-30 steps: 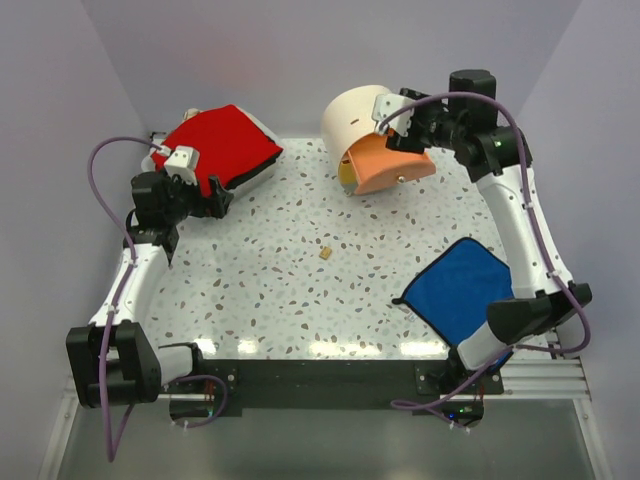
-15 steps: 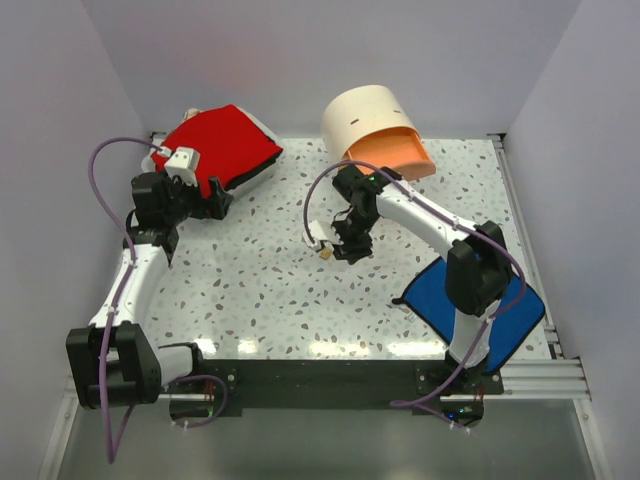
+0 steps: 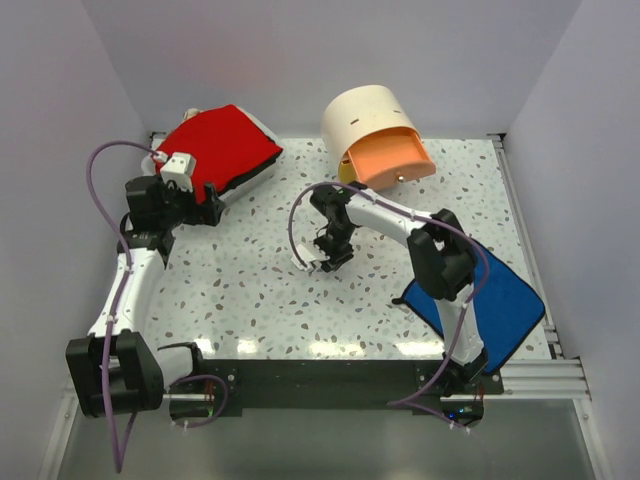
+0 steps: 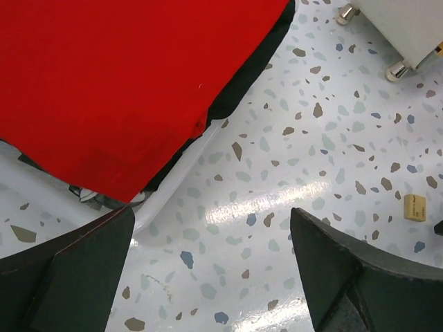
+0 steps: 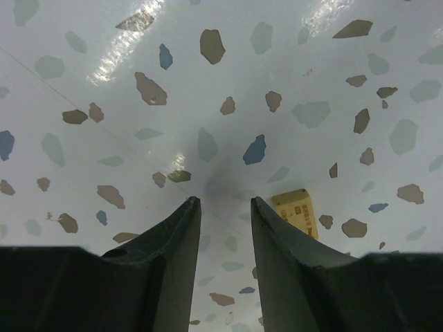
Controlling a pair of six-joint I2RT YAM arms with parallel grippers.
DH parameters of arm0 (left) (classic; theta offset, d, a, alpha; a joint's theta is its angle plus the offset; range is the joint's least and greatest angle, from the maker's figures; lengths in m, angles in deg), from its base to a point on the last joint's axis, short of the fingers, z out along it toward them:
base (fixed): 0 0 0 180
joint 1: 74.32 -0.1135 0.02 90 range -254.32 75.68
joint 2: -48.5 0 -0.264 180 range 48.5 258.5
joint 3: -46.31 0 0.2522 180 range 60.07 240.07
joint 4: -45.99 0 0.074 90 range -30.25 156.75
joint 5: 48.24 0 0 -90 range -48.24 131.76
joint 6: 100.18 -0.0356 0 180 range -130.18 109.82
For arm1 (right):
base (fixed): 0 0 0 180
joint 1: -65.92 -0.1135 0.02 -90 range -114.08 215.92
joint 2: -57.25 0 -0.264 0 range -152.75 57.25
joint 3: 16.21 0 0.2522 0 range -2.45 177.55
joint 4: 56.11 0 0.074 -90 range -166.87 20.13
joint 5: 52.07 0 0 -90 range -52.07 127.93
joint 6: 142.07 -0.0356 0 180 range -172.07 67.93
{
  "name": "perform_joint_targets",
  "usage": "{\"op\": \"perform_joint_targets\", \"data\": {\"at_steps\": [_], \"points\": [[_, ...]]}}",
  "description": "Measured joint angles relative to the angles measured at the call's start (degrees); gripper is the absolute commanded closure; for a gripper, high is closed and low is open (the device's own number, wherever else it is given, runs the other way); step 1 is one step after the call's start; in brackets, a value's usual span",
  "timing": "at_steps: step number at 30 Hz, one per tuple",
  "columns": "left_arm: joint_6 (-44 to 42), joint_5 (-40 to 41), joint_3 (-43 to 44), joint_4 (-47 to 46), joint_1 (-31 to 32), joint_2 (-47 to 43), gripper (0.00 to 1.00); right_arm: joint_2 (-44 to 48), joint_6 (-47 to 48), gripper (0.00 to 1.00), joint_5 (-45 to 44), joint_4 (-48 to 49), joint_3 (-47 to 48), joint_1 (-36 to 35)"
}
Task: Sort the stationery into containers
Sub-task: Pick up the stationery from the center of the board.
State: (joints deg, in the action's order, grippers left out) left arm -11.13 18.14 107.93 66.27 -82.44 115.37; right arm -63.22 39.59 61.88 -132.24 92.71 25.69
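A tiny tan cube [image 5: 297, 211] lies on the speckled table, just outside my right gripper's right finger [image 5: 284, 235]. My right gripper [image 5: 221, 200] is low over the table at its middle [image 3: 323, 258], jaws slightly apart with nothing between them. It hides the cube in the top view. The cube also shows in the left wrist view [image 4: 415, 207]. My left gripper [image 3: 210, 200] is wide open and empty [image 4: 214, 277] beside the white case with the red top [image 3: 220, 145]. The cream drum [image 3: 358, 115] stands at the back, its orange drawer [image 3: 392, 160] pulled out. No other stationery is in view.
A flat blue cloth [image 3: 480, 295] lies at the front right, partly under my right arm. The case's red top [image 4: 124, 83] fills the upper left of the left wrist view. The drum's small feet [image 4: 398, 69] show at its top right.
My right arm has swung from the drum's orange drawer down to the table's middle, with its gripper beside the tan cube. My left gripper has shifted slightly left.
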Motion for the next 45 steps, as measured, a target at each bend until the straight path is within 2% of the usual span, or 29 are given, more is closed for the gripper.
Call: {"op": "perform_joint_targets", "data": {"at_steps": [10, 24, 28, 29, 38, 41, 45], "points": [[-0.22, 0.00, 0.00, 0.74, -1.31, 0.00, 0.01, -2.34, 4.83, 0.61, -0.92, 0.74, 3.96, 0.07], [-0.20, -0.07, 0.02, 0.42, -1.51, 2.89, 0.01, -6.99, 4.85, 0.57, -3.30, 1.44, 8.66, 0.07], [-0.20, -0.07, 0.02, 0.39, -1.51, 2.93, 0.01, -7.43, 4.76, 0.68, -3.72, 0.90, 9.31, 0.00], [-0.20, -0.09, 0.02, 0.39, -1.51, 2.97, 0.01, -7.43, 4.76, 0.68, -3.80, 0.70, 9.31, 0.00], [-0.11, -0.28, 0.02, -0.68, -1.51, 3.96, 0.01, -7.50, 3.87, 0.59, -5.90, 0.59, 8.15, 0.00], [-0.11, -0.46, 0.04, -1.20, -1.51, 4.42, 0.01, -7.63, 3.32, 0.64, -6.67, 0.87, 7.89, 0.02], [-0.09, -0.66, 0.04, -1.27, -1.51, 4.83, 0.01, -7.63, 2.62, 0.77, -6.93, 0.66, 7.89, 0.04]]}}
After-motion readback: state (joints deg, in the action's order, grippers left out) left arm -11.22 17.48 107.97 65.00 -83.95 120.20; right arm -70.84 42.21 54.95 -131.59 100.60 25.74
